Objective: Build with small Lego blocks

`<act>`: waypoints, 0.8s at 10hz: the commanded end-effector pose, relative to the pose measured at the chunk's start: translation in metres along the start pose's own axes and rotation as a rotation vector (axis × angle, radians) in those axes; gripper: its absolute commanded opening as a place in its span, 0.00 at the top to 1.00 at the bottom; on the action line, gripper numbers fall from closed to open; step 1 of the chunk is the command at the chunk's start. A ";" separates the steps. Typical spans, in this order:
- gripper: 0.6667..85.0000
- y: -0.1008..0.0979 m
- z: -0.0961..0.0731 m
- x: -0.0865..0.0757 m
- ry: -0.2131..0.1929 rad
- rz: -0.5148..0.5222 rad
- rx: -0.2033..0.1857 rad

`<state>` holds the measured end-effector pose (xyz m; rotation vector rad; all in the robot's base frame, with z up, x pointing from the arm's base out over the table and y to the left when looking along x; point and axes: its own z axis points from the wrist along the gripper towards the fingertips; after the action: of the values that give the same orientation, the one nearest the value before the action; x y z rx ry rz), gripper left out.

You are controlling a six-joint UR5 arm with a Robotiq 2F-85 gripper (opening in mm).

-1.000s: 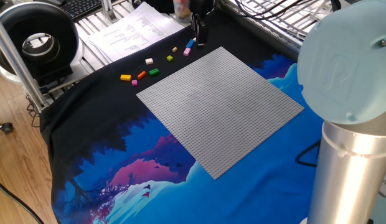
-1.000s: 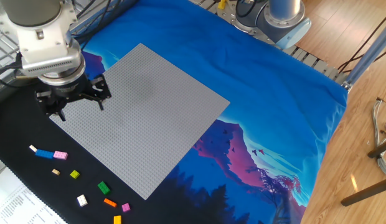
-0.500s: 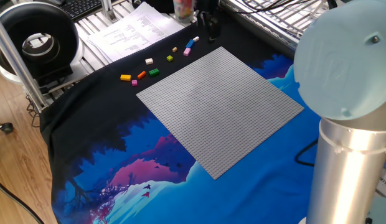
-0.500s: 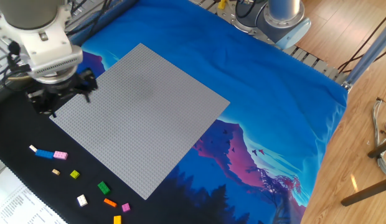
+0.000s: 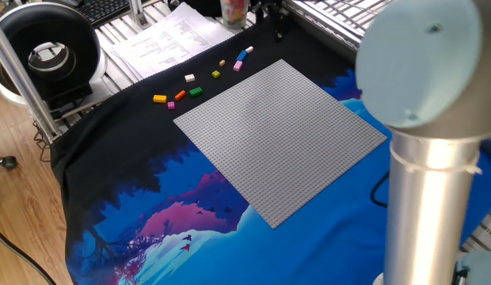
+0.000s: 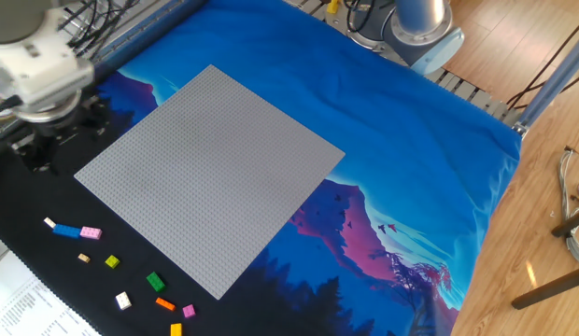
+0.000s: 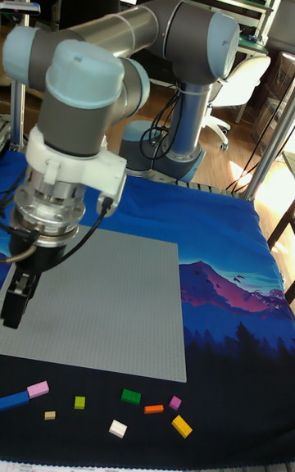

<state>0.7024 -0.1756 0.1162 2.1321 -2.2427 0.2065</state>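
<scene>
Blue-and-black printed cloth covered the table. Small coloured plastic Lego blocks (image 6: 121, 275) lay scattered beside the large grey studded baseplate (image 6: 210, 173), none picked. Black two-finger gripper (image 7: 18, 298) hovered empty, finger spacing unclear. Next likely: descending over one brick.

UR5 arm (image 7: 139, 34): silver-grey tubes, pale blue-grey round joint caps. White wrist collar, black cables looped beside it. Black end effector (image 7: 18, 296) below.

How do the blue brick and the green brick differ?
The blue brick is long and thin; the green brick is shorter and chunkier. The blue brick touches a pink brick end to end; the green brick lies alone. Both lie loose on the black cloth, off the baseplate.
</scene>
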 end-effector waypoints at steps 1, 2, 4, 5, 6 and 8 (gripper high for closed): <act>0.20 -0.024 0.014 0.006 -0.005 -0.030 0.048; 0.24 -0.030 0.016 0.005 0.002 -0.033 0.073; 0.23 -0.031 0.024 -0.007 -0.008 -0.038 0.093; 0.22 -0.030 0.027 -0.017 -0.031 -0.034 0.098; 0.21 -0.032 0.030 -0.027 -0.058 -0.029 0.112; 0.21 -0.031 0.038 -0.033 -0.061 -0.031 0.119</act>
<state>0.7339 -0.1609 0.0868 2.2359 -2.2534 0.2872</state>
